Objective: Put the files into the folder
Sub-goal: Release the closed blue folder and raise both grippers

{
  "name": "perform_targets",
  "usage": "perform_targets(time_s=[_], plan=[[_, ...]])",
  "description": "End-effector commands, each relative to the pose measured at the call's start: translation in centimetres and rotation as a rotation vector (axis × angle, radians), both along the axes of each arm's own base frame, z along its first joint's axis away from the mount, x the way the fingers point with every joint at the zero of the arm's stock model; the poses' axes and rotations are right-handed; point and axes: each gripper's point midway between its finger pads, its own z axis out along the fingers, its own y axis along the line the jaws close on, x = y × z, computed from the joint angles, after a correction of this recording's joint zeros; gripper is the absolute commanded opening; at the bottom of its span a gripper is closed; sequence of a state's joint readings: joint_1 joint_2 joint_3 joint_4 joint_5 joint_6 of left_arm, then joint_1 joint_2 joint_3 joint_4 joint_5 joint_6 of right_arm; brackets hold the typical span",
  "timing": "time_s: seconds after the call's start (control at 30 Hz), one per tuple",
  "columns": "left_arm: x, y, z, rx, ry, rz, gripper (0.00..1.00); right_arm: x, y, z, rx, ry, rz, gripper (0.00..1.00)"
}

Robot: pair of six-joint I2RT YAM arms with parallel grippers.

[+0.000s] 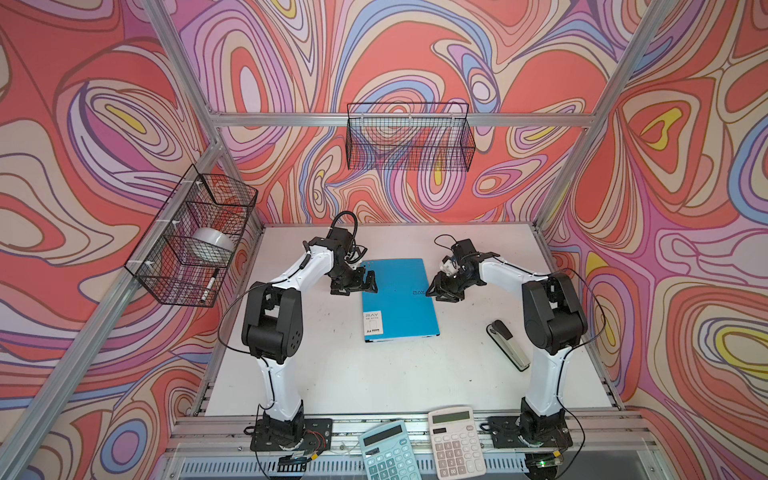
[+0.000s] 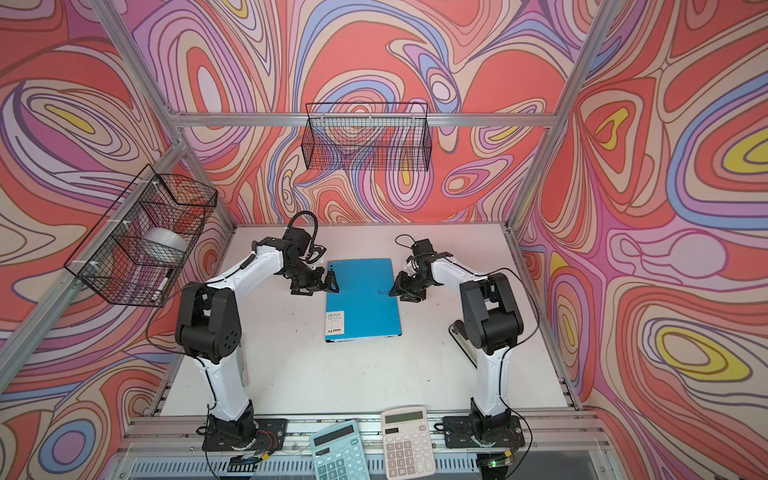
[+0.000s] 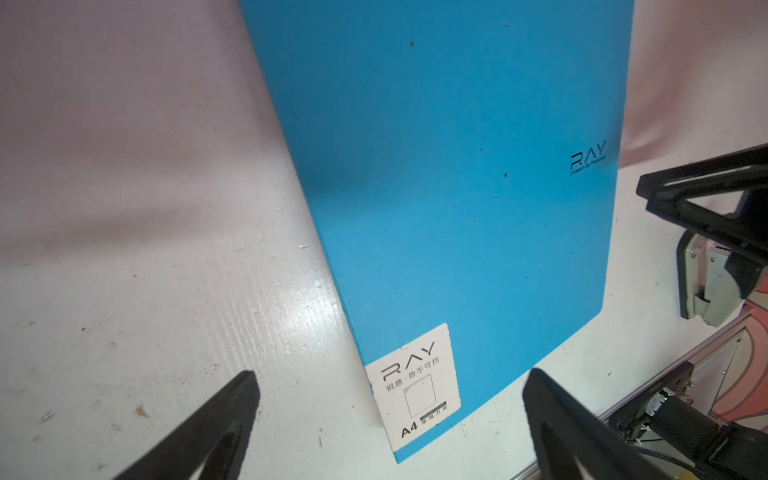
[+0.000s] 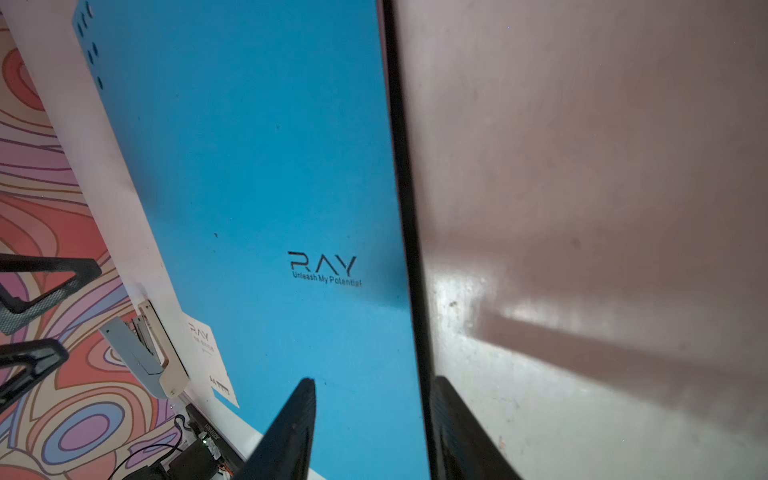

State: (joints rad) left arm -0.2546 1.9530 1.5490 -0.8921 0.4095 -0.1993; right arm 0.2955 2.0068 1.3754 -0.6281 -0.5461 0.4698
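The folder (image 1: 397,297) (image 2: 361,297) lies shut and flat mid-table, bright blue side up, with its white A4 label at the near left corner. The files are out of view. My left gripper (image 1: 371,282) (image 2: 332,282) hovers at the folder's far left edge, open wide with nothing between its fingers; in the left wrist view the left gripper (image 3: 392,374) frames the label on the folder (image 3: 457,187). My right gripper (image 1: 432,286) (image 2: 395,286) (image 4: 374,380) straddles the right edge of the folder (image 4: 257,187), open, with one finger over the cover and one over the table.
A stapler (image 1: 507,345) (image 4: 145,349) lies near the right arm. Two calculators (image 1: 386,453) (image 1: 457,440) rest on the front rail. A wire basket (image 1: 195,232) on the left wall holds a white bowl (image 1: 212,245). Another basket (image 1: 409,137) hangs at the back.
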Motion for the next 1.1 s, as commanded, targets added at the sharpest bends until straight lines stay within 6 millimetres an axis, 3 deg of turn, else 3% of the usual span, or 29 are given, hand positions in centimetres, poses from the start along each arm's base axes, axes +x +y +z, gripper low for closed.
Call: perform_targets(time_s=[0.0, 0.37, 0.47, 0.57, 0.7, 0.77, 0.97, 1.07], plan=[[0.5, -0.2, -0.7, -0.011, 0.026, 0.02, 1.0, -0.7, 0.1, -1.6, -0.022, 0.032, -0.019, 0.48], [1.3, -0.7, -1.6, -0.04, 0.04, 0.007, 1.0, -2.4, 2.7, -1.8, -0.031, 0.05, 0.024, 0.48], [1.5, -0.2, -0.9, -0.025, 0.018, 0.001, 1.0, -2.0, 1.4, -1.8, -0.108, 0.024, -0.007, 0.49], [1.7, 0.9, 0.6, -0.01, -0.02, 0.005, 1.0, -0.5, -0.4, -0.5, -0.217, -0.064, -0.036, 0.5], [1.8, 3.4, 3.0, 0.028, -0.118, 0.022, 1.0, 3.0, -1.7, 3.2, -0.278, -0.264, -0.064, 0.51], [2.0, 5.2, 3.8, 0.071, -0.205, 0.048, 1.0, 4.7, -3.4, 5.1, -0.352, -0.387, -0.125, 0.52], [1.3, 10.9, 4.3, 0.176, -0.498, 0.19, 1.0, 7.1, -7.1, 9.6, -0.381, -0.639, -0.246, 0.63], [0.9, 12.5, 4.6, 0.244, -0.653, 0.2, 1.0, 7.4, -8.7, 10.1, -0.368, -0.677, -0.275, 0.98]])
